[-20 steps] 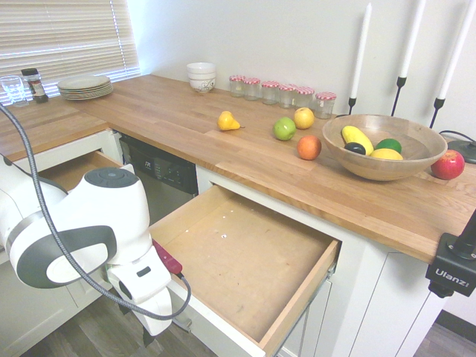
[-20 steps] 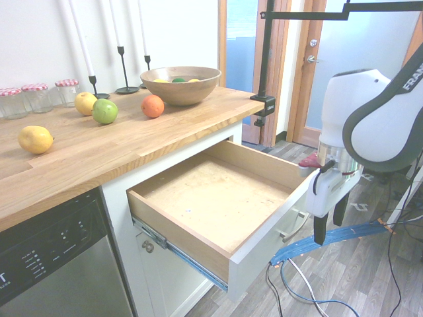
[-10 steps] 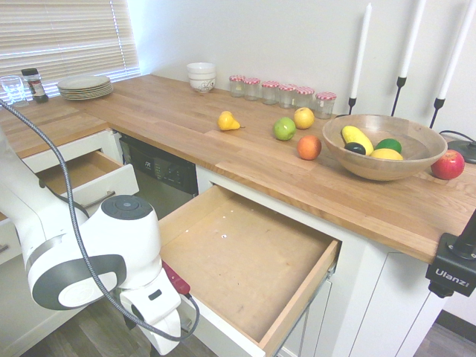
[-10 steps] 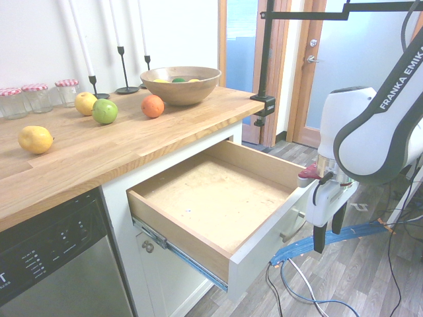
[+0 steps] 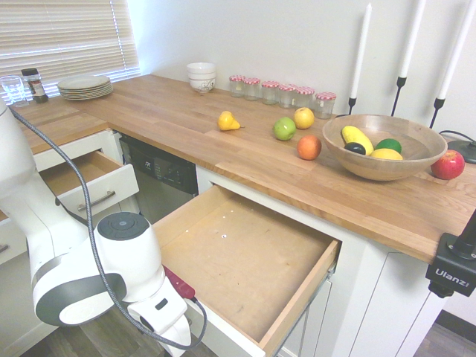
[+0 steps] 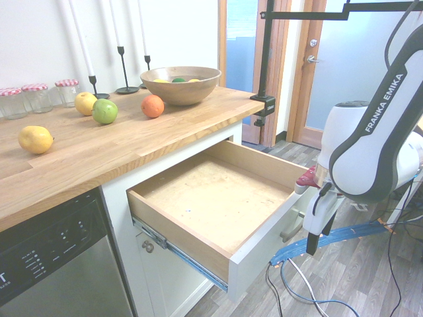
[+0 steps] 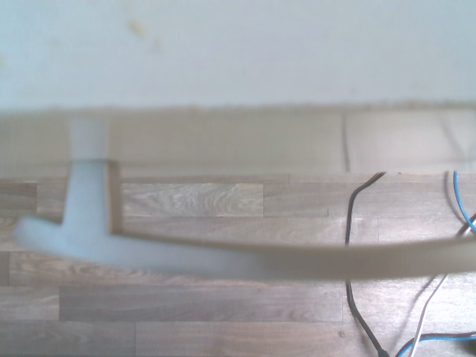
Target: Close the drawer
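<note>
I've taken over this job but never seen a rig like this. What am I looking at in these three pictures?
The machine is one white robot arm ending in a two-fingered claw. Two pictures come from cameras out in the room, facing the arm from opposite sides. The third comes from the wrist, close above a blurred bar handle and the floor.

On the wooden counter sit loose fruit, lidded jars, stacked plates, white bowls and a wide wooden bowl holding more fruit. Below it, the wide drawer stands pulled out.

The claw is open beside that drawer's front and holds nothing. The job, closing the drawer, isn't done.
</note>
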`<control>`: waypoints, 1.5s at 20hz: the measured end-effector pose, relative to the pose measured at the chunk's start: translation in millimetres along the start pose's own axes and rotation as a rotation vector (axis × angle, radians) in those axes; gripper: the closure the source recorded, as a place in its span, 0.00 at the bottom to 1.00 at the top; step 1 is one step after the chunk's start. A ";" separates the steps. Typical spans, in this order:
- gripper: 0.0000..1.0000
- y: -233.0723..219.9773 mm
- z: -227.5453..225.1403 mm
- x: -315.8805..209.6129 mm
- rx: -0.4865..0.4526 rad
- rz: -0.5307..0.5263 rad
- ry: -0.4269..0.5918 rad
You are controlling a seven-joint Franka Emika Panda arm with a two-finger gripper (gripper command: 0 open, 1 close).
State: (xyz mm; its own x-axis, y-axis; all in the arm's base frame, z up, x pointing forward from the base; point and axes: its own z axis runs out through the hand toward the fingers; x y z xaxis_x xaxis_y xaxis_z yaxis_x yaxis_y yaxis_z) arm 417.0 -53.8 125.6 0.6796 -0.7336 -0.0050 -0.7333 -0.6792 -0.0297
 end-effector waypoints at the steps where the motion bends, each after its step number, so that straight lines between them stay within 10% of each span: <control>1: 0.00 -0.3 0.1 0.7 0.001 0.000 0.001; 6: 0.00 -1.8 -1.1 2.8 0.005 0.002 0.004; 7: 1.00 -2.1 -1.3 3.1 0.006 0.001 0.005; 30: 1.00 -13.5 -5.1 13.2 0.007 -0.009 0.018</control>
State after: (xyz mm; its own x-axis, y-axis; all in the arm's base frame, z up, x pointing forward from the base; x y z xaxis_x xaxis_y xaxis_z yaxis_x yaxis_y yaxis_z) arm 435.7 -54.5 131.1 0.6858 -0.7277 0.0128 -0.7270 -0.6857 -0.0368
